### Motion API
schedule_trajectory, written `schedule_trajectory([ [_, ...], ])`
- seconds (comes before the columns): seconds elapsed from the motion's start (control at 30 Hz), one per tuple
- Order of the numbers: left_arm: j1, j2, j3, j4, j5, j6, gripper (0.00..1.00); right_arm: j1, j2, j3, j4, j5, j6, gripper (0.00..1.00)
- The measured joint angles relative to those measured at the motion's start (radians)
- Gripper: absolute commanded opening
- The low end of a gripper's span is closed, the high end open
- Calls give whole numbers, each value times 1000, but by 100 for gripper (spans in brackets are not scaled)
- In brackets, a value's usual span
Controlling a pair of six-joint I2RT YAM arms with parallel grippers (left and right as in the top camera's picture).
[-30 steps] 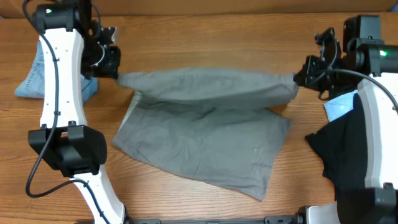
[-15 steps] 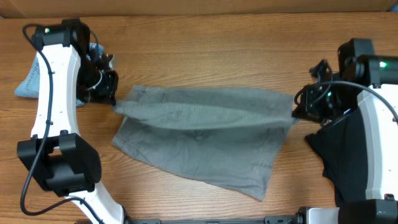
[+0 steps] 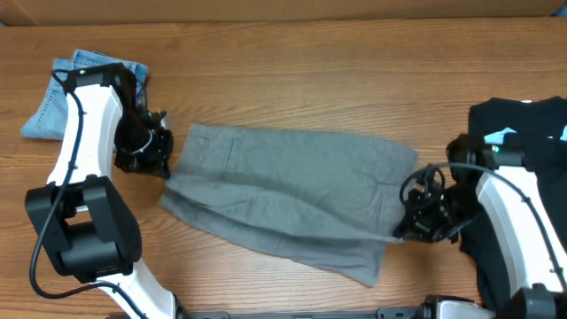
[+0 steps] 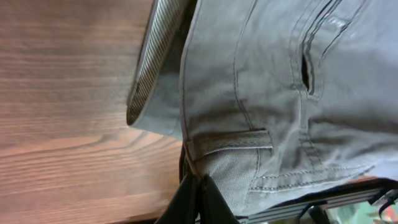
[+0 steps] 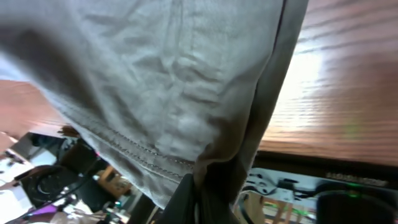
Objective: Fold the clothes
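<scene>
Holding anything in those two hands at the moment?

Both. My left gripper (image 3: 160, 156) is pinched tight on the waistband corner of the grey-khaki shorts (image 3: 292, 190), at their 9 o'clock. My right gripper (image 3: 413, 227) is clamped on the opposite corner, down at their 4 o'clock. No gap shows between either pair of fingers, only cloth.

How are the arms set?

The left arm reaches up the 9 o'clock side of the table (image 3: 310, 62) and bends inward, wrist low at the cloth. The right arm comes in from 4 o'clock, its wrist tucked close to the hem.

And the fabric?

Matte woven cotton with soft creases and double-stitched seams. My left wrist camera shows a belt loop (image 4: 233, 142), a narrow pocket slit (image 4: 309, 73), and a finely striped pale lining (image 4: 152, 68) where the waistband curls over. The shorts are mid-table as a wide, slanted four-sided shape, one layer held up over another. Light-blue denim shorts (image 3: 53, 102) sit crumpled at 10 o'clock, and black garments (image 3: 523, 142) are heaped at 3 o'clock. The table is warm wood grain.

What has changed over the last second?

The edge I hold was stretched taut between my hands towards 12 o'clock. Now my right hand has swung down to 4 o'clock and my left has dropped a little, so that edge has come over the lower layer. More of the denim and the black heap is uncovered.
</scene>
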Motion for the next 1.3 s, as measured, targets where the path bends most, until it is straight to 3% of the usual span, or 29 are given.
schedule_trajectory([
  [0.33, 0, 0, -68, 31, -42, -21, 6, 0, -95, -131, 36, -35, 108, 5],
  [0.37, 0, 0, -69, 31, -51, -27, 6, 0, -97, -144, 39, -35, 117, 9],
  [0.43, 0, 0, -69, 31, -66, -35, 8, 0, -97, -169, 45, -34, 137, 29],
  [0.57, 0, 0, -70, 31, -101, -61, 17, 1, -97, -197, 43, -34, 145, 34],
  [0.87, 1, 0, -70, 46, -135, -91, 26, 0, -98, -199, 95, -35, 150, 36],
  [1.03, 1, 0, -70, 52, -106, -99, 41, 0, -98, -199, 143, -39, 162, 39],
  [1.3, 1, 0, -70, 54, -15, -84, 46, 0, -98, -199, 236, -108, 164, 40],
])
